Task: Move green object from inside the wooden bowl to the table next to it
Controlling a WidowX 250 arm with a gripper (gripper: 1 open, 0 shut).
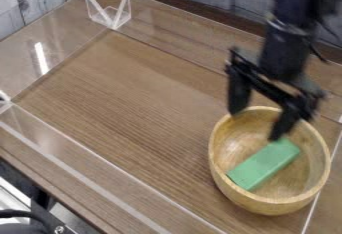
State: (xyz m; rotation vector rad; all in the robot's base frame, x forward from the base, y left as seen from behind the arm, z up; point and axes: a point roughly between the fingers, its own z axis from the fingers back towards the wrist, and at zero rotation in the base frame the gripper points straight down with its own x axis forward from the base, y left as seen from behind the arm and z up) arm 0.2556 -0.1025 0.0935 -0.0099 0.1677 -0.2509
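The green object, a flat bright green block, lies slanted inside the wooden bowl at the lower right of the table. My black gripper hangs pointing down over the bowl's far rim, its two fingers spread wide with nothing between them. One finger is beyond the rim on the left, the other reaches over the bowl's inside on the right. The block sits just below and in front of the fingertips, untouched.
Low clear acrylic walls edge the tabletop. A clear bracket stands at the far left corner. The wall's right corner is close beside the bowl.
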